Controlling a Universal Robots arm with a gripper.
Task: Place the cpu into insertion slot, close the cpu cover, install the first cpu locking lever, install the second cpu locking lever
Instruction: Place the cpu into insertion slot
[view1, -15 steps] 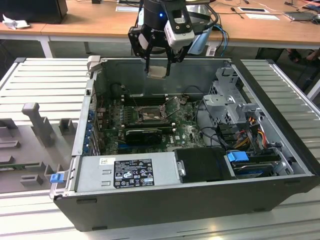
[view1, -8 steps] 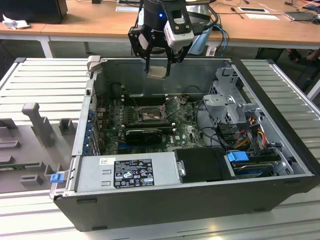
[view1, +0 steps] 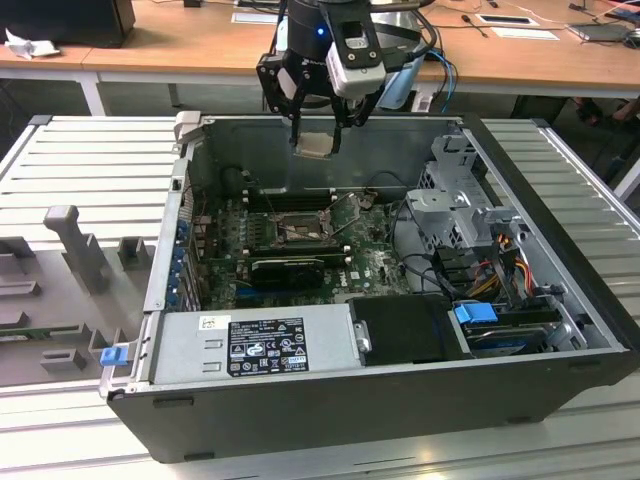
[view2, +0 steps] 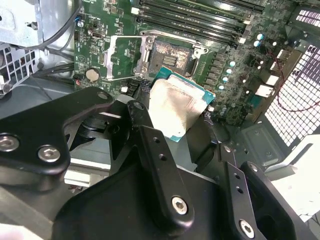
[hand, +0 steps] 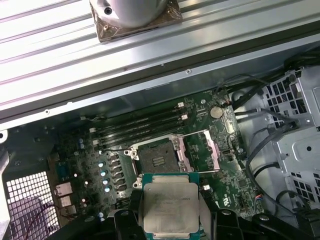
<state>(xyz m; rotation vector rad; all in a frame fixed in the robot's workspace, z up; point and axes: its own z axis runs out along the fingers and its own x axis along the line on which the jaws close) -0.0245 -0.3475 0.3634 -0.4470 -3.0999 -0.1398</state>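
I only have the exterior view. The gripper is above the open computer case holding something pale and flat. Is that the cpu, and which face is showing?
Observer: Yes. The gripper is shut on the cpu, and both wrist views show its grey metal face with a green edge.
Operator: Is the insertion slot empty?
Observer: Yes. In the first wrist view the insertion slot is bare and dark inside.
Operator: And the cpu cover?
Observer: The cpu cover is swung open, on the side of the slot toward the coin cell.
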